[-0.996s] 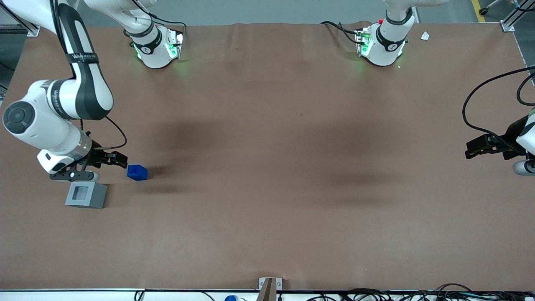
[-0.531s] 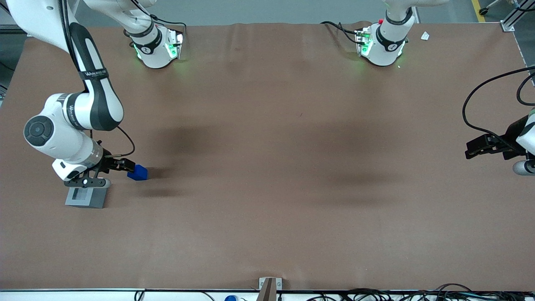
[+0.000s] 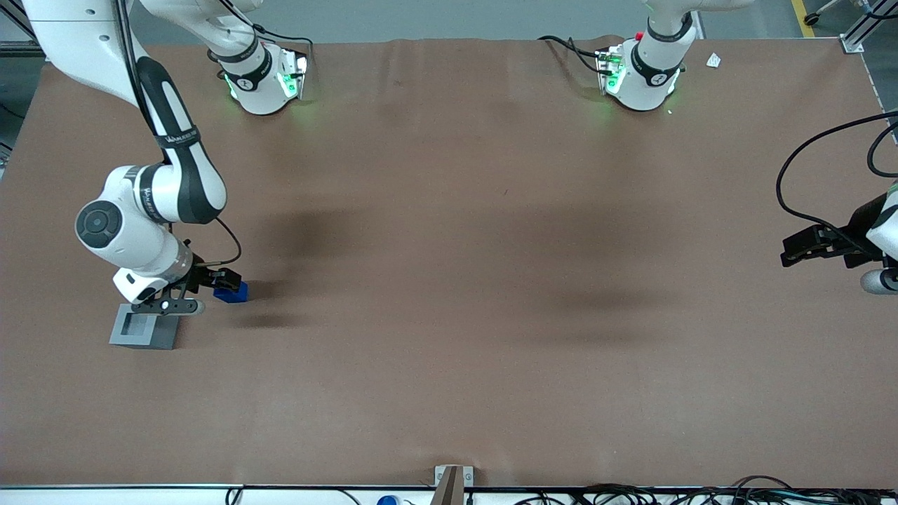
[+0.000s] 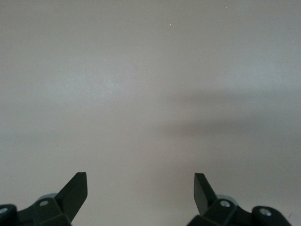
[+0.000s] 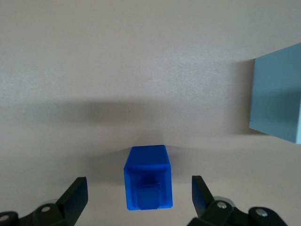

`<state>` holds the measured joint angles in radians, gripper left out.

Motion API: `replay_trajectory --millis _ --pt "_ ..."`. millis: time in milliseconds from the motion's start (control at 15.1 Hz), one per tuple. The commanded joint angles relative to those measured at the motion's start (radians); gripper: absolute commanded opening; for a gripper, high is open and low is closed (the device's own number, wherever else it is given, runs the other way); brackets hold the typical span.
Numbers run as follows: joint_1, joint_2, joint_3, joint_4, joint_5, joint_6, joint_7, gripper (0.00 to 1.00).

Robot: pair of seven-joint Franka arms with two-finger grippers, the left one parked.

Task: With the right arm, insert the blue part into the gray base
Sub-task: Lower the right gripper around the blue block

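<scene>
now, claw (image 5: 136, 197) spread wide, blue part (image 5: 147, 184) below its fingers, ungripped

- A brown mat (image 3: 449, 294) covers the whole table, with faint creases running along its length.
- Soft dark shadows (image 3: 330, 235) lie across the mat's middle, so the light seems to come from overhead.
- Grey floor (image 3: 421, 17) shows past the table's upper edge, crossed by a yellow line (image 3: 802, 14).
- A metal frame post (image 3: 859, 31) stands at one corner.
- A small metal bracket (image 3: 452, 478) and tangled black cables (image 3: 666, 494) sit along the nearest edge.
- A small white scrap (image 3: 713, 60), perhaps paper, lies near the post.
</scene>
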<state>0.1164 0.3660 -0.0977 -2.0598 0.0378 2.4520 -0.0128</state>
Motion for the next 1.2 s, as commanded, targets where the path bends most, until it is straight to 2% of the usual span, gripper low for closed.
replay_trajectory --millis 0,863,1129 --pt "0.006 -0.003 -0.002 -0.045 -0.001 0.062 -0.009 0.97" --pt "-0.007 0.019 -0.004 -0.086 -0.003 0.142 -0.055 0.87" --pt "-0.007 0.021 -0.004 -0.088 -0.003 0.142 -0.056 0.81"
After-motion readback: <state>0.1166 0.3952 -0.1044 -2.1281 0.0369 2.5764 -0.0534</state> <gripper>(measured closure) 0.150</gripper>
